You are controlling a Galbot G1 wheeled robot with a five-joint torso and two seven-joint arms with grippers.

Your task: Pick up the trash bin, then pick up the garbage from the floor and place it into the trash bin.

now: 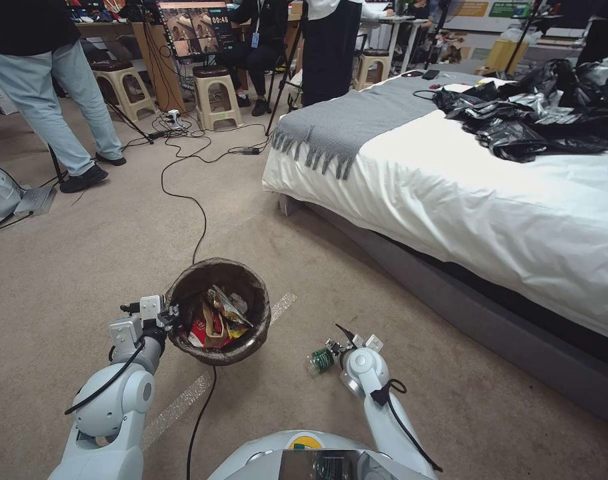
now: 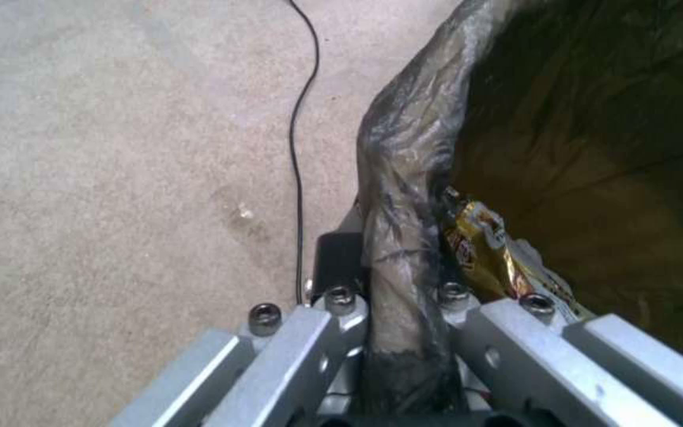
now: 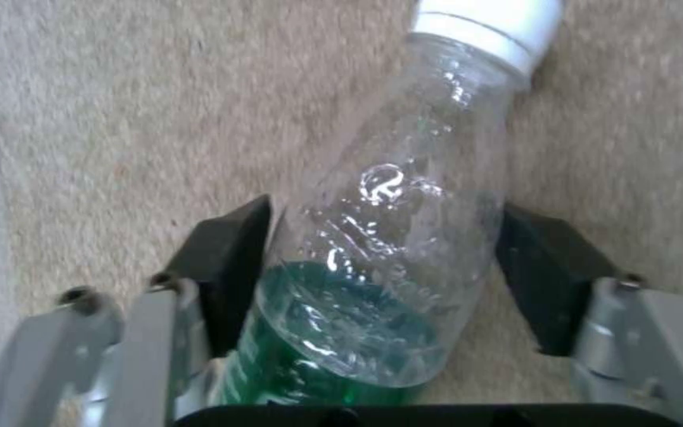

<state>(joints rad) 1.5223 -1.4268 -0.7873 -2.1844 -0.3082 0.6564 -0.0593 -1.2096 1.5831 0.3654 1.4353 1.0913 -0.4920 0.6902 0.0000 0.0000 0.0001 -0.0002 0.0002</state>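
The trash bin (image 1: 219,311), lined with a dark bag, hangs just above the carpet, and my left gripper (image 1: 165,317) is shut on its near-left rim. In the left wrist view the bagged rim (image 2: 405,148) runs between the fingers of that gripper (image 2: 393,284). Inside the bin lies garbage: yellow snack wrappers (image 1: 227,310) (image 2: 484,243) and red-and-white paper (image 1: 199,330). To the right of the bin, low over the floor, my right gripper (image 1: 332,350) (image 3: 381,267) is closing on a clear green-labelled plastic bottle (image 1: 321,360) (image 3: 405,237). The black pads (image 3: 227,261) are on either side of it, and its white cap points away.
A bed (image 1: 484,200) with a white sheet, a grey blanket and black plastic bags (image 1: 537,113) takes up the right side. A black cable (image 1: 199,220) crosses the carpet and passes under the bin. A clear tape strip (image 1: 184,399) lies on the floor. Stools and people stand far behind.
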